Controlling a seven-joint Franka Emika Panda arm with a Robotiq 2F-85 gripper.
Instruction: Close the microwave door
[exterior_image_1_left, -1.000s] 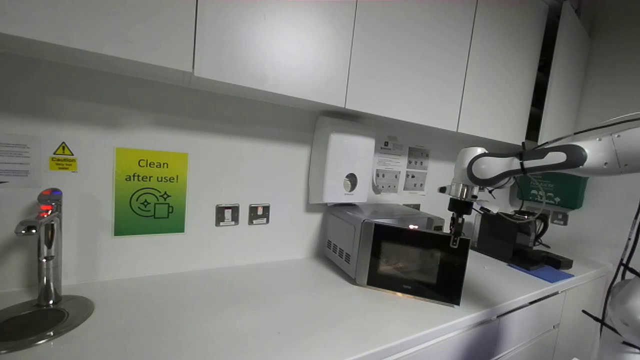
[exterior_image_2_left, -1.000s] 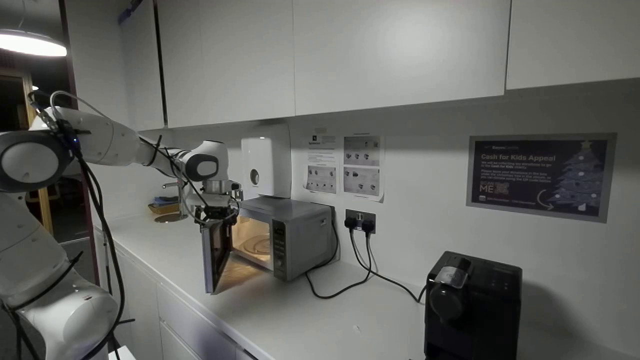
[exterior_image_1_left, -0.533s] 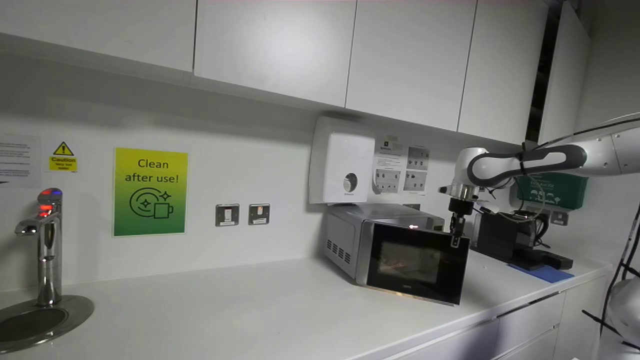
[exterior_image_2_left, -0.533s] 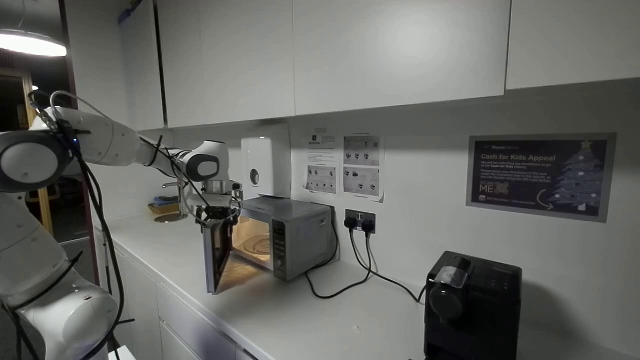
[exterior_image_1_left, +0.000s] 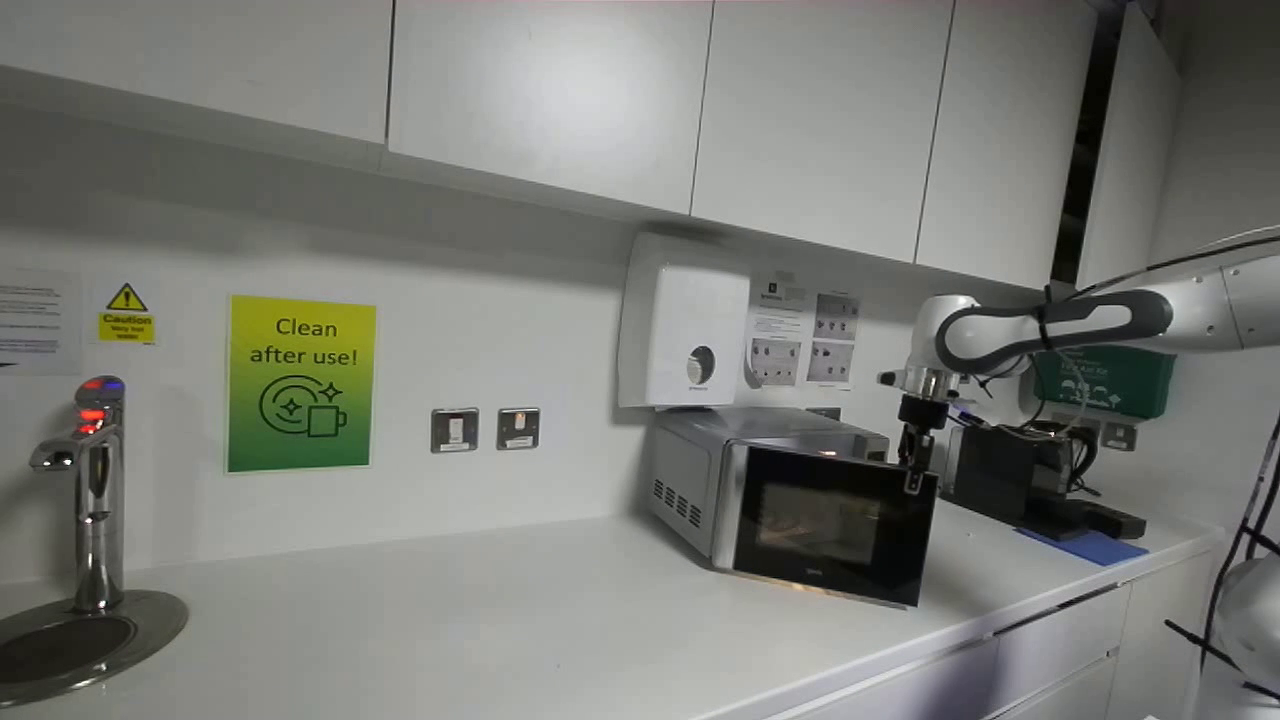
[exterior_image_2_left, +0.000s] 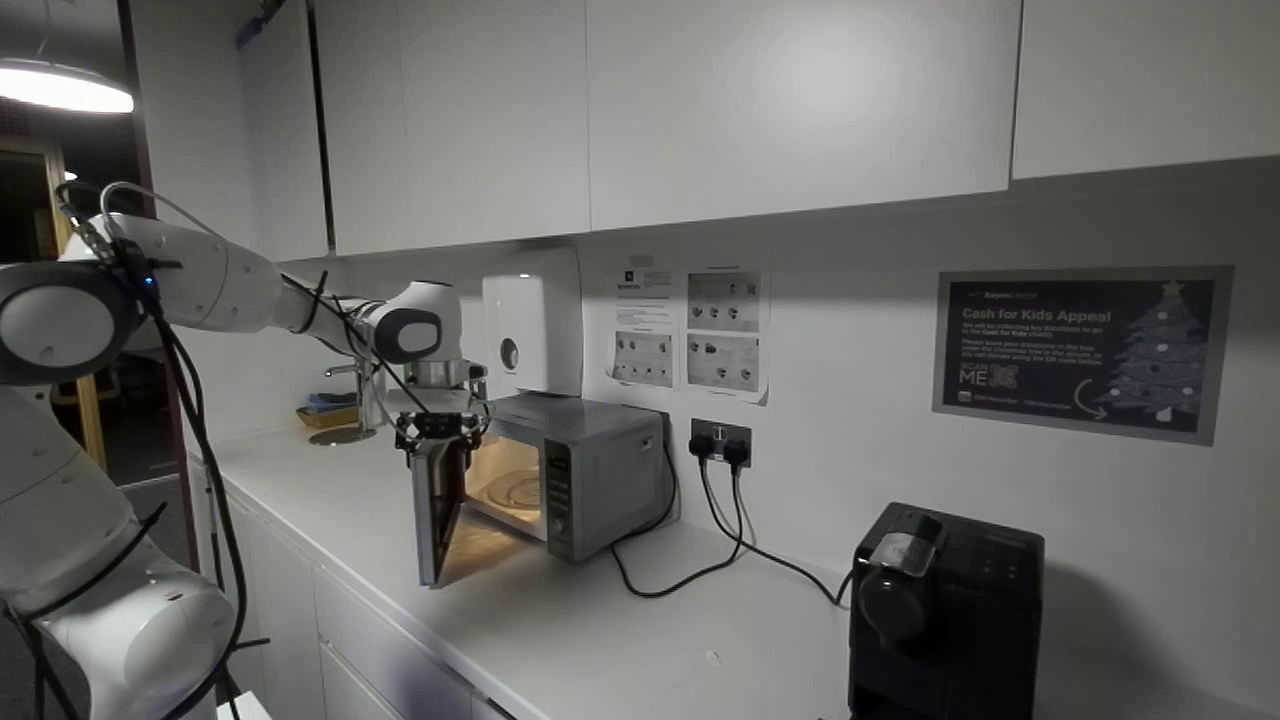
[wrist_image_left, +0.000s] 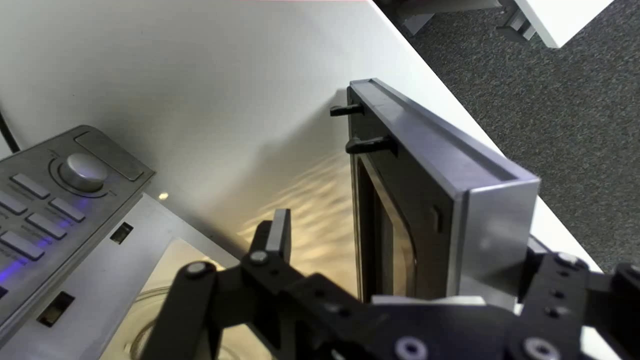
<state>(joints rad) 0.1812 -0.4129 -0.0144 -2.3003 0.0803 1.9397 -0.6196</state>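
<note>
The microwave (exterior_image_1_left: 685, 465) is a silver-grey box with a lit interior; its grey body also shows in an exterior view (exterior_image_2_left: 615, 480) and its control panel in the wrist view (wrist_image_left: 75, 195). The microwave door (exterior_image_1_left: 830, 580) stands open, jutting out over the counter; it also shows in an exterior view (exterior_image_2_left: 430, 530) and the wrist view (wrist_image_left: 492, 235). My gripper (wrist_image_left: 410, 240) is open and points down around the door's free upper edge. One finger is on the inner side, clearly apart from the door; the other is at the outer face, touching or very close. It shows in an exterior view (exterior_image_1_left: 915, 482).
The white counter (exterior_image_1_left: 450, 620) runs under the microwave, its front edge near the door. A white dispenser (exterior_image_1_left: 700, 330) hangs above the microwave. A black coffee machine (exterior_image_2_left: 945, 620), plugs with cables (exterior_image_2_left: 720, 450), overhead cupboards (exterior_image_2_left: 790, 110) and a tap (exterior_image_1_left: 100, 490) are around.
My gripper has moved slightly toward the microwave, and the door's free edge has swung a little inward with it. The door is still open.
</note>
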